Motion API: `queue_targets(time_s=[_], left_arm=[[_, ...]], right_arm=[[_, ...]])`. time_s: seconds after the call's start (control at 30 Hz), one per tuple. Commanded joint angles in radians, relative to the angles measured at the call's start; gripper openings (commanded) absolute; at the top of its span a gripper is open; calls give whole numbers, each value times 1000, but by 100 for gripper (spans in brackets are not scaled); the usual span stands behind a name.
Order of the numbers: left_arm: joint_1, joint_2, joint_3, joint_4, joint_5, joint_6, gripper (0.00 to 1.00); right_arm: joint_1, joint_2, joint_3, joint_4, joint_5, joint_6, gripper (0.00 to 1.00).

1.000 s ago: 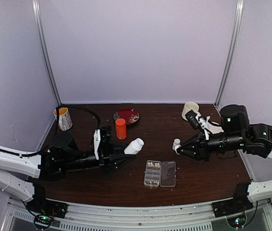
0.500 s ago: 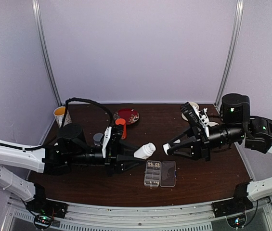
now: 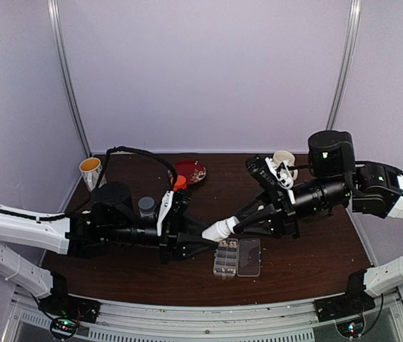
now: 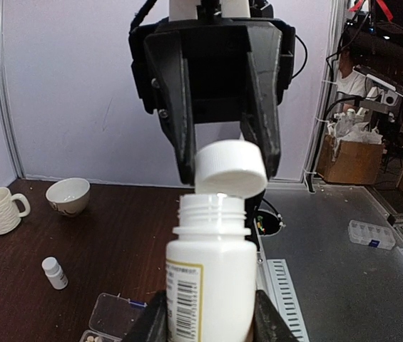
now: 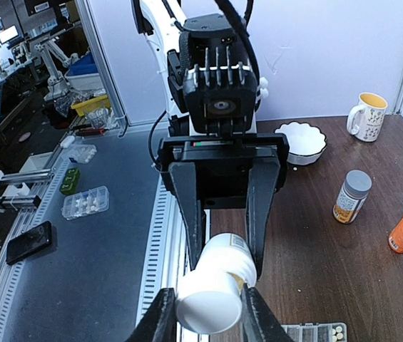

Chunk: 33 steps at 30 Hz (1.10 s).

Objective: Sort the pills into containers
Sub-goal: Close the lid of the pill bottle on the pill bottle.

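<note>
Both arms have swung inward to meet above the box [image 3: 225, 273], left gripper [image 4: 208, 324] clamping the bottle [image 4: 207, 278] steady while right gripper [image 5: 208, 317] pinches its cap [image 4: 231, 168] askew at the neck, seemingly to put it back on; pills [image 3: 225, 245] lie in the box's far end.

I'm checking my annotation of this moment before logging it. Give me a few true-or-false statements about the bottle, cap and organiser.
1. The left end effector grips the white bottle. True.
2. The right end effector is empty. False: it is shut on the white cap.
3. The bottle's threaded neck is exposed. True.
4. The organiser box has its lid shut. False: the lid lies open beside the box.
</note>
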<state>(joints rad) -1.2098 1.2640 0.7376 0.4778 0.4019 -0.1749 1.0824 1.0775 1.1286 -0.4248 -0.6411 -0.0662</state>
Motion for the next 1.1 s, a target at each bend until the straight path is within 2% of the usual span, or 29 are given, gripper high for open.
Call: queue_targets(time_s=[0.0,0.37,0.63,0.83,0.97,1.07], left_arm=[[6,5,37,20,20,-9,0],[6,8,53,0,36,-10,0],[6,5,48,12,45,-14,0],[6,8,60,19,77,-21,0],[6,20,66,59,111,-49,0],[6,40,72,113,148,-80,0]], right_arm=[[26,36,70,-101,57,-69,8],[79,104,130,-237,212,-162,8],[79,111,116,-266,278,-205,7],[79,110,99,-224,184,-208,8],[79,76,28,-145,86,-282,8],[79,39,-30,-85,69,-346,5]])
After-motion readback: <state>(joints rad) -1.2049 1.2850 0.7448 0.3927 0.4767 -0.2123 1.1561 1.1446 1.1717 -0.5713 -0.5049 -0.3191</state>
